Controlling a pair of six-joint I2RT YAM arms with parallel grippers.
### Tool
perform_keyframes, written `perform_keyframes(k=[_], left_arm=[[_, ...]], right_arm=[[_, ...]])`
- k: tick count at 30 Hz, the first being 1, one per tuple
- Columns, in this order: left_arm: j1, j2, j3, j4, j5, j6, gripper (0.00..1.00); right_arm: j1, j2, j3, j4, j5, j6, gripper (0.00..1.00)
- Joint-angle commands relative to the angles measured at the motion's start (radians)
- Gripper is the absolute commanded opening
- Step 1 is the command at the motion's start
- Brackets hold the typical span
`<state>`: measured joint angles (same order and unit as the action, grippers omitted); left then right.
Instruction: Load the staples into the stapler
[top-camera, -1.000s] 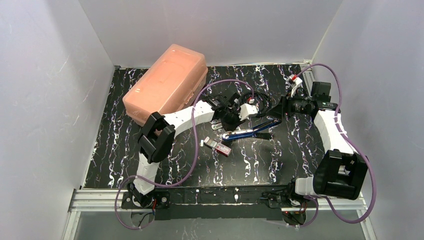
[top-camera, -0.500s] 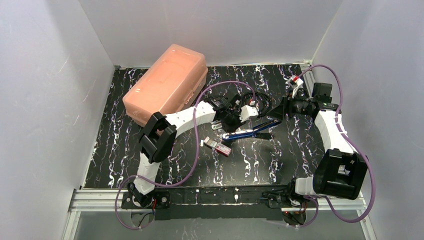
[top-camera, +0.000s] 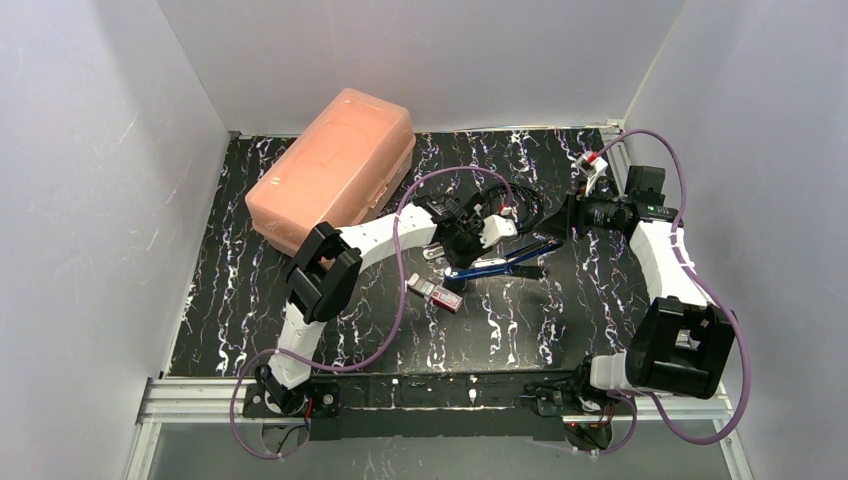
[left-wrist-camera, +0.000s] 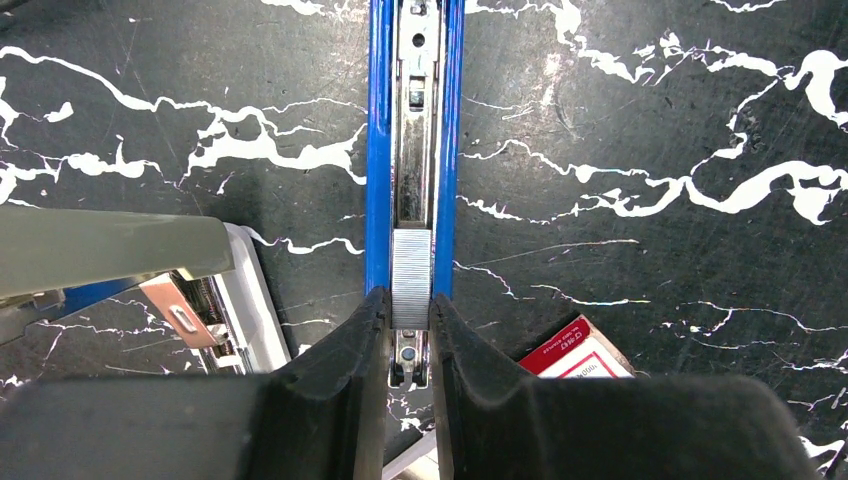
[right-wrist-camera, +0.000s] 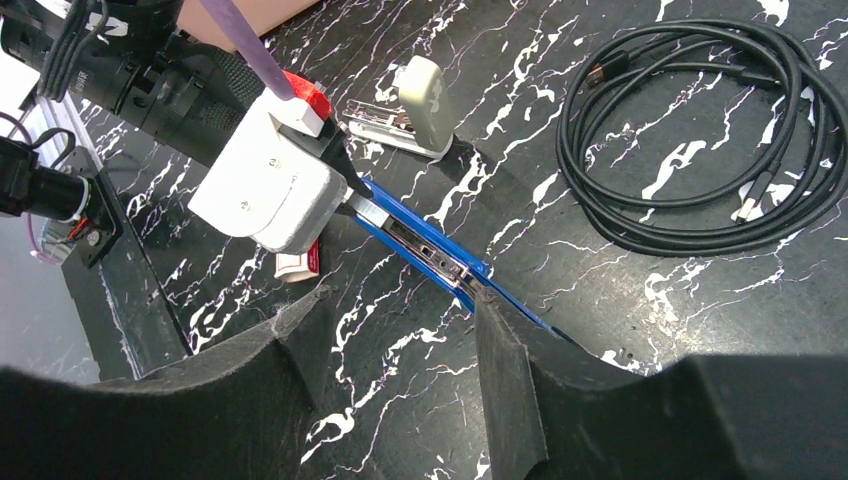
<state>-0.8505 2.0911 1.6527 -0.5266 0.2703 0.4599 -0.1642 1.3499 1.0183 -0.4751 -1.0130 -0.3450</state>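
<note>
The blue stapler (top-camera: 500, 262) lies opened out flat at mid-table, its metal channel (left-wrist-camera: 415, 150) facing up. My left gripper (left-wrist-camera: 409, 305) is shut on a silver strip of staples (left-wrist-camera: 411, 275) and holds it in the channel near its end. It also shows in the top view (top-camera: 462, 246). The red staples box (top-camera: 437, 293) lies just beside it (left-wrist-camera: 575, 350). My right gripper (right-wrist-camera: 400, 300) is open and empty over the stapler's other end. Neither finger (right-wrist-camera: 500, 340) is against the blue rail (right-wrist-camera: 420, 245).
A large salmon-pink plastic case (top-camera: 335, 165) stands at the back left. A coiled black cable (right-wrist-camera: 700, 130) lies behind the stapler. A small grey stapler (right-wrist-camera: 425, 95) lies open beside my left gripper. White walls enclose the table.
My left arm's elbow has shifted slightly to the right and its gripper has edged along the stapler with the strip. The right arm has hardly moved.
</note>
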Motion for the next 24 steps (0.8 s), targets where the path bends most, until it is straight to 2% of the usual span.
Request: perform_keyframes(k=[1,24], left_arm=[[-0.004,-0.013,0.035,-0.027,-0.004,-0.006,0.05],[-0.004,-0.014,0.032,-0.030,-0.008,0.003,0.05]], right_arm=[[-0.008,0.010,0.002,-0.019,-0.033,-0.023,0.60],[-0.014,0.026,0.005,-0.039,-0.047,-0.037,0.60]])
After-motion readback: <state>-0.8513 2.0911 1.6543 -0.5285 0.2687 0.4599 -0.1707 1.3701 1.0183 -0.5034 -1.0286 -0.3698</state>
